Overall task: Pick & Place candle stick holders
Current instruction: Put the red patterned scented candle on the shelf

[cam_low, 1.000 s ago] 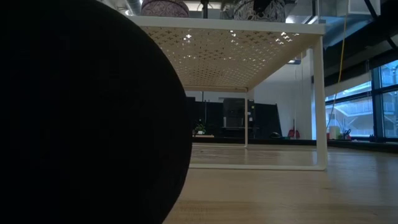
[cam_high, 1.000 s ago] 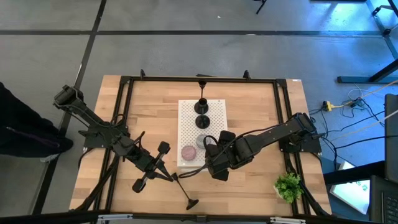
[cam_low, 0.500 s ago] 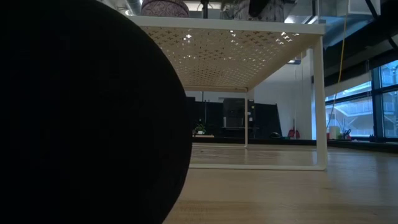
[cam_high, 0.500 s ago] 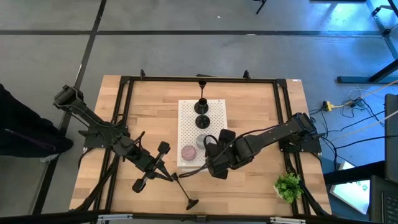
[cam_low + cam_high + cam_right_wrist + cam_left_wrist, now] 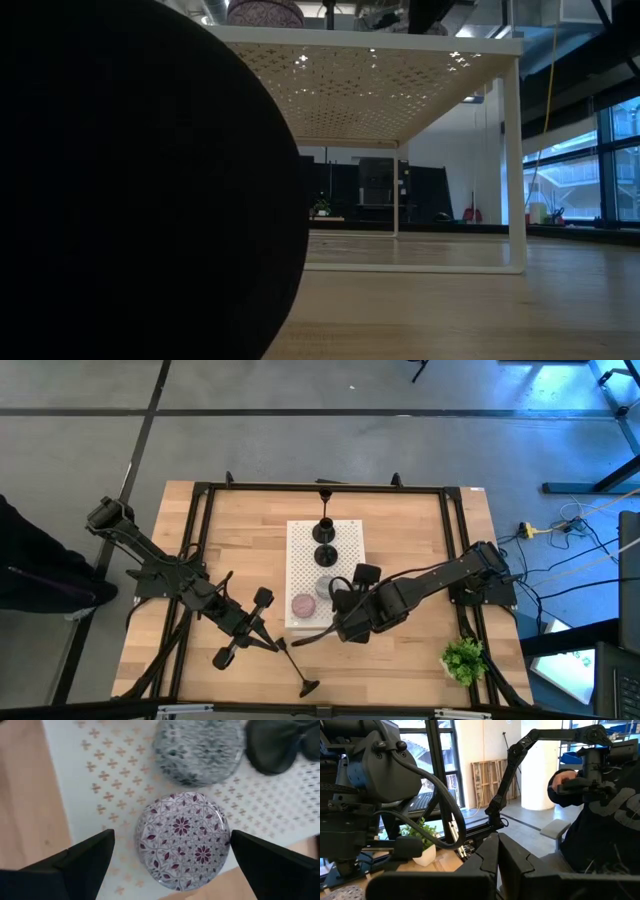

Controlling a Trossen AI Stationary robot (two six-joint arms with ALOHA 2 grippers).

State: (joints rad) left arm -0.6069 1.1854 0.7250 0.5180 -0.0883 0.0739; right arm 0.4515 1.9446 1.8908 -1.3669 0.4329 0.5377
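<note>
Right gripper (image 5: 170,857) (fingers spread) straddles pink puck (image 5: 183,840) at board edge (image 5: 65,800).

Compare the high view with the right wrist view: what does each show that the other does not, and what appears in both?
Only the high view shows both arms, the shut left gripper, the black stemmed holder lying on the table, two black holders on the board, and the green plant.

Only the right wrist view shows the pucks' flower patterns and the right gripper open, its fingers astride the pink puck.

Both show the white board, pink puck and grey puck.
</note>
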